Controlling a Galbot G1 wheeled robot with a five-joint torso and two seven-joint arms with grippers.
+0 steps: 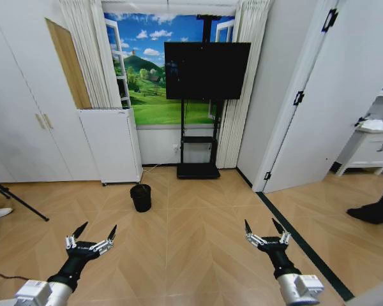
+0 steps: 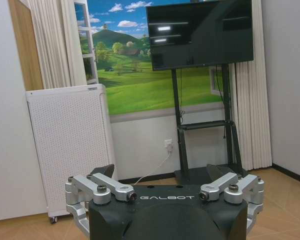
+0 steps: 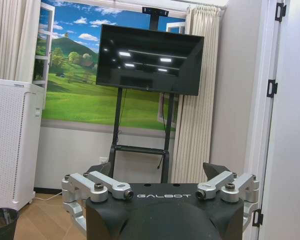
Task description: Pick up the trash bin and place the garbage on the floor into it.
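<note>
On floor (image 1: pixel 198 217): one trash bin (image 1: pixel 140 197); two claws spread, left claw (image 1: pixel 92 237), right claw (image 1: pixel 264 230).

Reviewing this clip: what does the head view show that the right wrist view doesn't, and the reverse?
Head view alone: both grippers, left gripper and right gripper, open and empty above the floor, plus the dark strip and the trash bin's whole body near the white air purifier.

Right wrist view alone: the right gripper seen close from behind, with the bin at the picture's edge.

Both: the bin, purifier and TV on its stand.
</note>
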